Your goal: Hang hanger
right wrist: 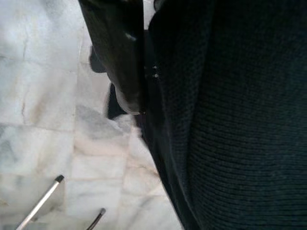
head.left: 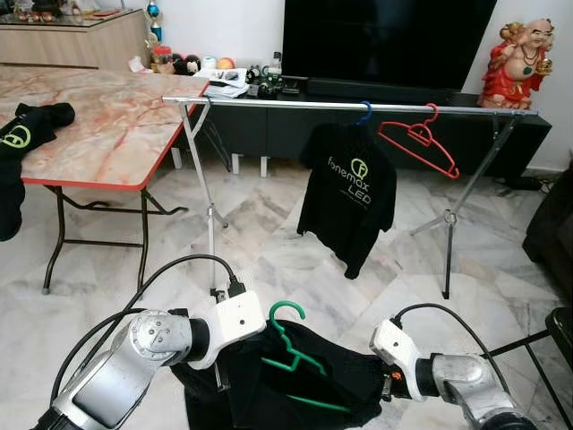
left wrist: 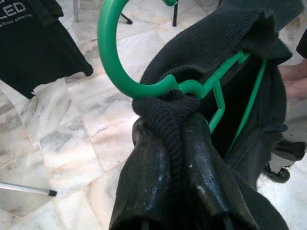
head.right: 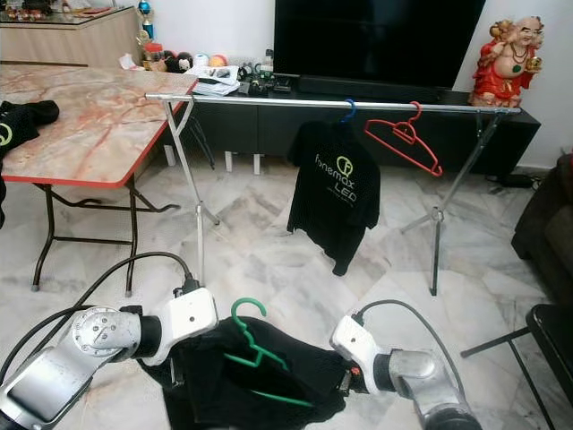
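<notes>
Green hanger [head.left: 291, 345], threaded into a black garment [head.left: 304, 385], is held low between my two arms, above the marble floor [head.left: 269, 260] and in front of the drying rack. Its hook [left wrist: 112, 52] stands upward and free; its shoulder bars run down inside the cloth. My left gripper [left wrist: 180, 158] has its two black fingers closed on a bunched fold of the garment's knit collar, just beneath the base of the hook, so that only cloth is pinched and the hanger neck lies just beyond the fingertips. My right gripper [right wrist: 132, 72] lies against the opposite side of the garment; one black finger presses along the dark fabric, but I cannot tell how far its fingers are apart or whether they grip the cloth.

Beyond the hanger stands the rack, a horizontal metal rail [head.left: 349, 105] on crossed legs. From the rail, towards its right end, hang a black T-shirt [head.left: 349, 193] with a pale logo on a blue hanger [head.left: 363, 113] and, just beside it, a bare red hanger [head.left: 416, 143], tilted. To the left is a marble-patterned tabletop [head.left: 98, 125] with a red edge; a further black garment [head.left: 27, 130] drapes over its left edge. Behind the rack are a dark television [head.left: 385, 40] on a low cabinet and a red figurine [head.left: 517, 63] at the far right.
</notes>
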Controlling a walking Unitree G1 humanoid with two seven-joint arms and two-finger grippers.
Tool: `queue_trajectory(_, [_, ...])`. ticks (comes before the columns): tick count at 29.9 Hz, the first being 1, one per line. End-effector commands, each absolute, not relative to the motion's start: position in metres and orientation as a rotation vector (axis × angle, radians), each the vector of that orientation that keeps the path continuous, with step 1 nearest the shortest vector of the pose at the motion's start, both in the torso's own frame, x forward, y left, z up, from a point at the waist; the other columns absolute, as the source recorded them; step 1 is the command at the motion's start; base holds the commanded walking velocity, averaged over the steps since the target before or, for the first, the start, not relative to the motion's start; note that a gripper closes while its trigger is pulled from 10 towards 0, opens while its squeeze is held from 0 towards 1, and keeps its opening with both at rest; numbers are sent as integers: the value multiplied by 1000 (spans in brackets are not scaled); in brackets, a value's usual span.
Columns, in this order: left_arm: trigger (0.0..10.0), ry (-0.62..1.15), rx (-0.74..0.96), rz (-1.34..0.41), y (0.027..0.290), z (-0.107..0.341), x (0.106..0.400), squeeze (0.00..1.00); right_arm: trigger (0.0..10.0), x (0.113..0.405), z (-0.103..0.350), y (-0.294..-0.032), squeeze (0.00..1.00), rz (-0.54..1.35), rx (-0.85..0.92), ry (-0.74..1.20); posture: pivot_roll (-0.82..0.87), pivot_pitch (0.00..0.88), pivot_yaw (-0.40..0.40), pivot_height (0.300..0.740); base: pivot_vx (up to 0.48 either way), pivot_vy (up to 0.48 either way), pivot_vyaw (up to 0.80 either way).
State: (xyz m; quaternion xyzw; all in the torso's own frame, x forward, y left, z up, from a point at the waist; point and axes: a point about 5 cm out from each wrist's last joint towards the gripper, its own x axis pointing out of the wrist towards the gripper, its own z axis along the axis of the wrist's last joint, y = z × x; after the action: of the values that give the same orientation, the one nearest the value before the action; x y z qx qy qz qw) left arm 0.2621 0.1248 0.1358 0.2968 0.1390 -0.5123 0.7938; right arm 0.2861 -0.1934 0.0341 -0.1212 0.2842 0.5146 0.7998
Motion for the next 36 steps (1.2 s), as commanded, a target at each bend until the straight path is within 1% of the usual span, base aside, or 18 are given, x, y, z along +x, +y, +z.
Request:
queue_trajectory(1, [10000,282,629,-1145,119,138,260,0,10000,295,47,-189,0,1118,-282,534,120,0,-73,740,0,0,0])
queue_trajectory(2, [10000,282,630,-1148,119,138,260,0,10000,296,47,-189,0,1116,-284,535,120,0,-74,740,0,0,0])
queue_trajectory(7, [10000,361,660,-1260,124,132,245,0,10000,288,33,-198,0,1110,-441,659,122,0,-73,740,0,0,0])
queue_trajectory(8, [10000,390,667,-1309,126,130,239,0,10000,284,29,-199,0,1123,-469,685,123,0,-74,740,0,0,0])
queue_trajectory(11, [10000,411,677,-1362,127,130,232,0,10000,283,26,-201,0,1110,-518,711,129,0,-77,740,0,0,0])
queue_trajectory(12, [10000,423,670,-1424,127,131,226,0,10000,282,20,-205,0,1079,-639,751,129,0,-77,740,0,0,0])
queue_trajectory(14, [10000,418,657,-1468,125,134,223,0,10000,286,20,-207,0,1022,-684,746,137,0,-83,740,0,0,0])
queue_trajectory(18, [10000,444,713,-1487,129,130,222,0,10000,292,24,-204,0,996,-678,719,141,0,-87,740,0,0,0])
queue_trajectory(22, [10000,465,746,-1468,131,127,223,0,10000,296,27,-202,0,989,-678,701,144,0,-91,740,0,0,0])
queue_trajectory(26, [10000,457,731,-1458,128,126,223,0,10000,303,33,-196,0,964,-635,649,142,0,-93,740,0,0,0])
queue_trajectory(33, [10000,432,706,-1406,129,127,230,0,10000,307,38,-191,0,965,-590,605,141,0,-89,740,0,0,0])
queue_trajectory(34, [10000,430,688,-1391,130,128,231,0,10000,311,45,-187,0,957,-528,553,139,0,-87,740,0,0,0])
queue_trajectory(35, [10000,430,688,-1391,130,128,231,0,10000,311,45,-187,0,957,-528,553,139,0,-87,740,0,0,0])
queue_trajectory(36, [10000,431,686,-1384,130,128,232,0,10000,313,49,-185,0,960,-488,523,138,0,-86,740,0,0,0])
